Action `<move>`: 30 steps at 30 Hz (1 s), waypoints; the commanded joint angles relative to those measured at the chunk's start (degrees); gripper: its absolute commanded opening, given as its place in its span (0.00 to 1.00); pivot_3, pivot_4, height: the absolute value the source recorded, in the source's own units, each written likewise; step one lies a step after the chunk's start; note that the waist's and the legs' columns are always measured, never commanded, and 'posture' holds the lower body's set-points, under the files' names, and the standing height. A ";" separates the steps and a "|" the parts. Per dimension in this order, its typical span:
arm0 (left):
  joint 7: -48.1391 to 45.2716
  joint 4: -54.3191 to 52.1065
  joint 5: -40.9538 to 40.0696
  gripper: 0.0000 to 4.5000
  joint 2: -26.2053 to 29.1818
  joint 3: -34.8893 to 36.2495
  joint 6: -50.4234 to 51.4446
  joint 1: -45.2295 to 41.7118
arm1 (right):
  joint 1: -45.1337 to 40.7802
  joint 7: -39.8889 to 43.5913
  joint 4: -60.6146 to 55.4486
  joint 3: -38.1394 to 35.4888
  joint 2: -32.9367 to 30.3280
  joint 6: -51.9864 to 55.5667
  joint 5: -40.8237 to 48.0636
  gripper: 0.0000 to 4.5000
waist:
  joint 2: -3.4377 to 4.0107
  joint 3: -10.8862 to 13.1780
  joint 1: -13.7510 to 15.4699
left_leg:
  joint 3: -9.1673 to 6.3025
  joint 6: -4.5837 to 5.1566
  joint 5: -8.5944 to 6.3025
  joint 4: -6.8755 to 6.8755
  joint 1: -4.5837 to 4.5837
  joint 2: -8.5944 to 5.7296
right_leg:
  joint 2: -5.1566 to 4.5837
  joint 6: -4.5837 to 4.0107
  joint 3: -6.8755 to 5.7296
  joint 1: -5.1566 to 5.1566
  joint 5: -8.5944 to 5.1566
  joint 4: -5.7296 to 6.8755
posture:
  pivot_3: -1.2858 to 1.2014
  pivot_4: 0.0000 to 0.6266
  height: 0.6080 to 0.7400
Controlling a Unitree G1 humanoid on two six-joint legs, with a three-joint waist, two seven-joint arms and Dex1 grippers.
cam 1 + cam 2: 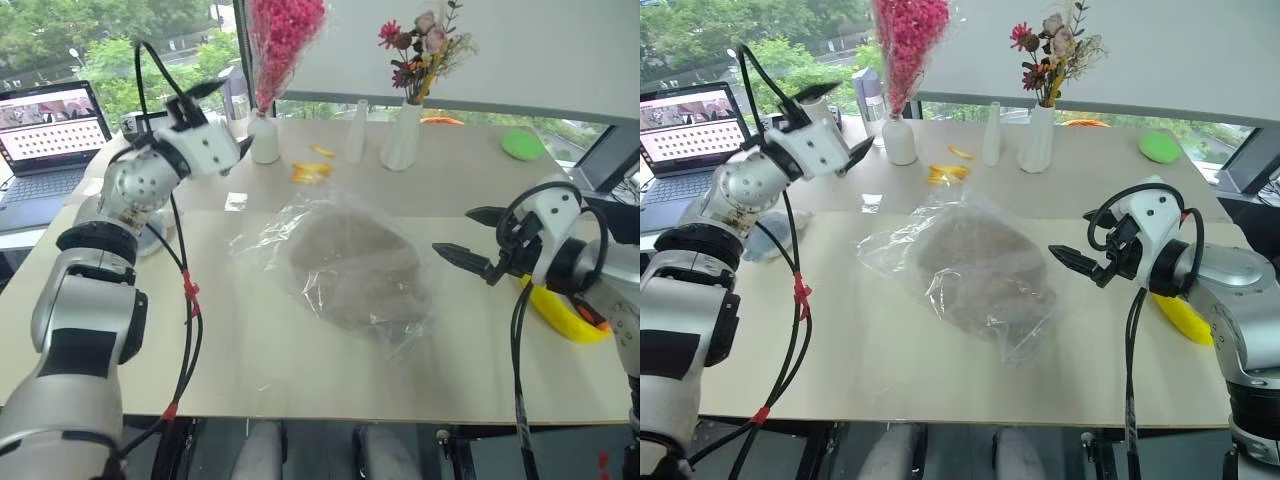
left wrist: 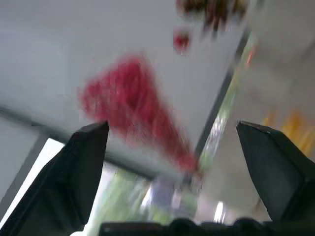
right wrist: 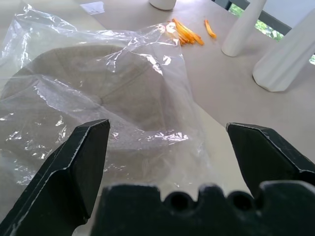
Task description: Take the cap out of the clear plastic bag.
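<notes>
Cap (image 1: 352, 262) lies inside the bag (image 1: 300, 222), in the middle of the pale counter (image 1: 300, 370). It is all brownish-grey and flat, and the crinkly bag is wrapped around it on every side. The bag is bigger than the cap, and its shiny edges spread out flat on the counter.

The right wrist view looks at the cap from close up. There you can see the small nub on top of the cap and the seams running out from it under the plastic. The head views show the cap more as a soft lump.

The right gripper (image 1: 475, 240) hangs just beside the bag. Its jaws are wide open and hold nothing. The left gripper (image 1: 835, 118) is up high and well away from the bag, near the back of the counter. Its jaws are wide open too and hold nothing. The left wrist view is blurry and looks past its fingers (image 2: 78, 172) at the pink flowers (image 2: 130, 105).

At the back stand white vases. One holds the pink flowers, one (image 1: 402, 135) holds a mixed bunch (image 1: 425, 45), and a thin one (image 1: 357, 132) stands between them. Some orange bits (image 1: 311, 171) lie near the vases. A green thing (image 1: 523, 144) lies far to the right. A yellow thing (image 1: 563, 315) lies under the right arm. A laptop (image 1: 50, 135) sits open on the left.
</notes>
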 commanded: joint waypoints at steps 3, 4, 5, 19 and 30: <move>-22.04 -31.69 -19.67 0.98 -1.96 -6.76 22.25 16.94 | -0.88 -0.59 -1.26 -0.99 0.34 -0.28 0.40 1.00 | 0.06 0.03 -0.32 | 0.08 0.02 0.01 0.06 0.04 0.04 | 0.06 -0.04 0.07 -0.05 0.02 0.09 | 0.52 0.24 1.00; -23.88 -34.35 -20.03 0.98 -1.89 -7.35 25.18 18.52 | -0.79 -0.60 -1.37 -0.99 0.41 -0.22 0.47 1.00 | 0.06 0.04 -0.44 | 0.06 0.02 0.01 0.10 0.03 0.10 | 0.13 -0.08 0.08 -0.05 0.05 0.09 | 0.52 0.24 1.00; -25.15 -36.12 -20.13 0.98 -1.84 -7.32 27.34 19.51 | -0.81 -0.65 -1.44 -0.93 0.48 -0.14 0.51 1.00 | 0.06 0.04 -0.47 | 0.05 0.02 0.01 0.13 0.03 0.13 | 0.18 -0.09 0.08 -0.06 0.06 0.11 | 0.52 0.24 1.00; -26.08 -41.03 -10.07 0.98 -8.72 -11.04 54.82 23.12 | 2.94 -2.39 -4.22 -3.16 0.08 0.54 0.38 1.00 | 0.10 0.02 -0.06 | 0.01 0.04 0.01 0.14 0.12 0.09 | 0.20 0.30 0.08 0.03 -0.21 0.09 | 0.52 0.24 1.00; -20.99 -38.93 -2.31 0.75 -13.74 -12.16 63.65 25.37 | 3.58 -4.23 -6.20 -4.52 0.71 1.88 2.20 1.00 | 0.10 0.02 -0.08 | -0.02 0.04 0.01 0.14 0.13 0.09 | 0.20 0.33 0.07 0.04 -0.23 0.08 | 0.52 0.24 1.00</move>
